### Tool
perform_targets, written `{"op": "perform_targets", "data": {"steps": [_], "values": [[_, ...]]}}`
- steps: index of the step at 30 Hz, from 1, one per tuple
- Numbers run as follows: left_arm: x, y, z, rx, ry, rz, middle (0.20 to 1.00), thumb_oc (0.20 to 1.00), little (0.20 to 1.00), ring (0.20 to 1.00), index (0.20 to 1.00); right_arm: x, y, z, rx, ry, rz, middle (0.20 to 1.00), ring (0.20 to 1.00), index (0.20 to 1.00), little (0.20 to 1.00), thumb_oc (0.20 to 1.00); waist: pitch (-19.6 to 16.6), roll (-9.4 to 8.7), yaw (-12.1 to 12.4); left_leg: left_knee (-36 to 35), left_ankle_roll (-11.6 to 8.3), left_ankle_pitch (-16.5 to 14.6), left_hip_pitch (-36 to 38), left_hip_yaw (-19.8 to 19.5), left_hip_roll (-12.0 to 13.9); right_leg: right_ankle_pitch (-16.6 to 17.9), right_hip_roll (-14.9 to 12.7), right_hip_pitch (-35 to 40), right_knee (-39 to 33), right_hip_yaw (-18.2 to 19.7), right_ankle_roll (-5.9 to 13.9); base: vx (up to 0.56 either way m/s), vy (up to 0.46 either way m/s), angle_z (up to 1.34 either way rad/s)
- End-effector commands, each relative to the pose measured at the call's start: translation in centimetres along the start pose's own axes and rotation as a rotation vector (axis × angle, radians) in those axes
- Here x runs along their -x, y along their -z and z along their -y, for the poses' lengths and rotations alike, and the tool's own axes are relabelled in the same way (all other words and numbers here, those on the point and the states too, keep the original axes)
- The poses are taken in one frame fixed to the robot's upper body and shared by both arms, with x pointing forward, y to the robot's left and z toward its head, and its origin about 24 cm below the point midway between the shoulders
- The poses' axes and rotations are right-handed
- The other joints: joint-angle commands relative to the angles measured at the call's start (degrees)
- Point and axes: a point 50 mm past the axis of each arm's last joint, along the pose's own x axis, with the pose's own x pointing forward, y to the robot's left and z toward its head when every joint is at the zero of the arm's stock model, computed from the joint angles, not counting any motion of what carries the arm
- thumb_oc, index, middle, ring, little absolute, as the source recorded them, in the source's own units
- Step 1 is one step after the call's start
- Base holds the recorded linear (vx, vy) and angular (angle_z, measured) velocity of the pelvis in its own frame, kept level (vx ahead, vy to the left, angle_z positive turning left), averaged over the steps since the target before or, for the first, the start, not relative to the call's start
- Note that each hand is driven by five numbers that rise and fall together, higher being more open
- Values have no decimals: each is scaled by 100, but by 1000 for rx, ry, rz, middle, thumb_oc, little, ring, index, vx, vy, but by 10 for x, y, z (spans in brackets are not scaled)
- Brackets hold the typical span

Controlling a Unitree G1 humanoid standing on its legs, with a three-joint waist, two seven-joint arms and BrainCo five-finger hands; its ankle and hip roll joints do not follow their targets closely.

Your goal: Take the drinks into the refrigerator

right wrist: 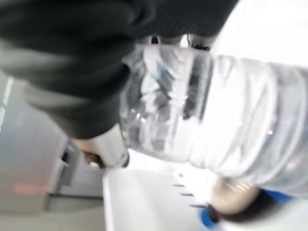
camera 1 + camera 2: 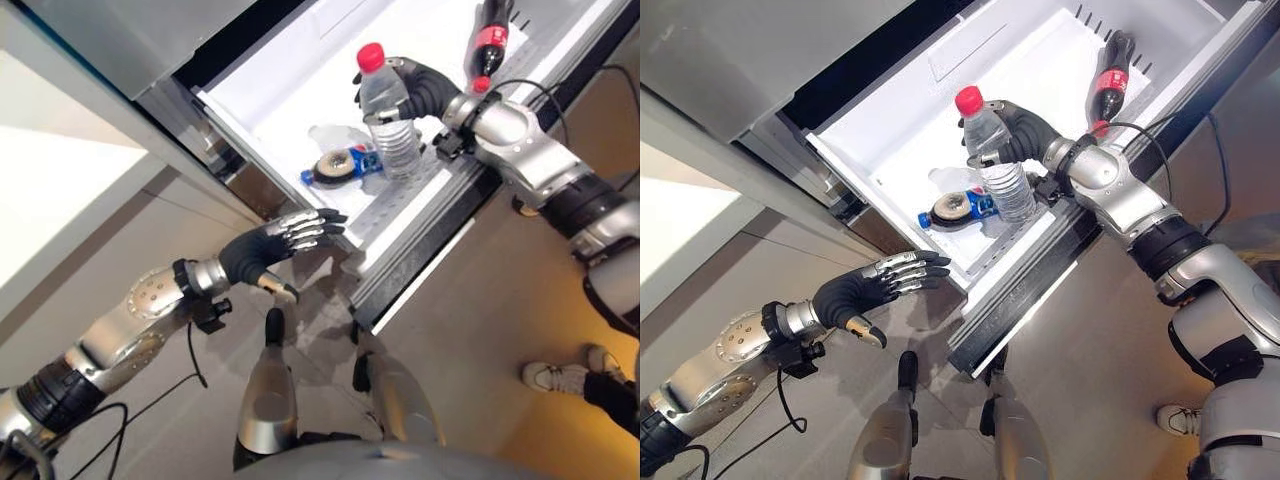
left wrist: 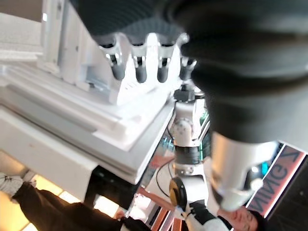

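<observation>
Clear ribbed plastic water bottle (image 2: pixel 992 165) with red cap, held upright over white drawer (image 2: pixel 290 95) of refrigerator, near its front edge. Clasped round its upper body by right hand (image 2: pixel 1025 135), dark-covered fingers and thumb curled about it; seen close in right wrist view as crinkled, transparent, label band pale. Left hand (image 2: pixel 872 290) spread loose outside drawer, by its front left corner, silver fingers (image 2: pixel 305 226) with dark tips stretched nearly straight toward rim, thumb hanging apart, nothing grasped and nothing touched. Lay flat on drawer floor just behind upright bottle: blue-labelled bottle (image 2: pixel 958 209), blue cap turned toward left wall. Leaned at far right corner of drawer: dark cola bottle (image 2: pixel 1108 80), red label, red cap lowest. Drawer smooth, glossy, slotted along front ledge.
</observation>
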Motion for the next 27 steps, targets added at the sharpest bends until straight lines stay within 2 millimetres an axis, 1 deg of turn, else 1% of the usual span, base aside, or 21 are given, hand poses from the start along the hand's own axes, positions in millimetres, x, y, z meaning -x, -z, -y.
{"op": "perform_targets", "data": {"steps": [1,7,8,11,12,13,16,19,23,25,26,27], "values": [[0,-18,24,-49,92,81,1000,1000,1000,1000,1000,6,-19,26,227,30,17,200,200,200,200,200,153,155,127,44,443,180,-341,-329,-264,-707,-20,-102,1044,-298,434,0,0,0],[2,-19,23,-65,69,78,1000,1000,1000,1000,1000,1,-24,28,511,2,-39,200,200,200,200,200,238,119,128,24,446,201,-391,-331,-276,-658,-15,-133,1000,-301,444,0,0,0],[3,-18,23,-68,62,75,1000,1000,1000,1000,1000,-1,-27,27,620,-25,-54,200,200,200,200,200,249,104,131,29,446,203,-407,-332,-279,-656,-11,-141,1000,-302,447,0,0,0],[2,-18,23,-70,58,78,1000,1000,1000,1000,1000,-4,-29,28,756,-45,-77,200,200,200,200,200,270,83,119,22,452,203,-426,-332,-276,-644,-7,-158,989,-296,457,0,0,0],[3,-18,22,-76,54,80,1000,1000,1000,1000,1000,-7,-33,22,910,-118,-80,200,200,200,200,200,274,43,134,5,452,209,-439,-340,-277,-641,-7,-161,964,-285,462,0,0,0],[2,-19,22,-76,53,81,1000,1000,1000,1000,1000,-7,-33,22,912,-118,-80,200,200,200,200,200,278,52,125,4,452,209,-439,-340,-277,-641,-7,-161,964,-286,462,0,0,0],[2,-17,22,-75,53,78,1000,1000,1000,1000,1000,-6,-36,14,1069,-210,-75,200,200,200,200,200,278,17,133,-18,446,219,-445,-359,-271,-640,-8,-151,930,-312,469,0,0,0],[3,-18,22,-71,54,78,1000,1000,1000,1000,1000,-4,-35,11,1107,-247,-73,200,200,200,200,200,285,1,138,-32,442,230,-467,-400,-270,-648,-13,-151,921,-336,472,0,0,0],[2,-18,22,-71,63,76,1000,1000,1000,1000,1000,-2,-32,1,1198,-348,-73,200,200,200,200,200,283,-31,159,-60,440,242,-476,-446,-274,-654,-23,-138,898,-376,482,8,-5,3],[2,-18,22,-71,63,77,1000,1000,1000,1000,1000,-2,-32,1,1198,-348,-73,200,200,200,200,200,284,-26,156,-59,440,242,-477,-449,-275,-654,-23,-137,898,-379,482,6,-4,5],[2,-18,22,-74,65,77,1000,1000,1000,1000,1000,-1,-29,-5,1217,-393,-72,200,200,200,200,200,292,-42,174,-65,441,245,-480,-469,-283,-659,-27,-122,891,-395,485,0,0,0],[1,-18,22,-74,65,77,1000,1000,1000,1000,1000,-1,-29,-5,1217,-393,-73,200,200,200,200,200,292,-40,173,-65,441,245,-480,-471,-283,-659,-28,-121,890,-396,485,0,0,0]]}}
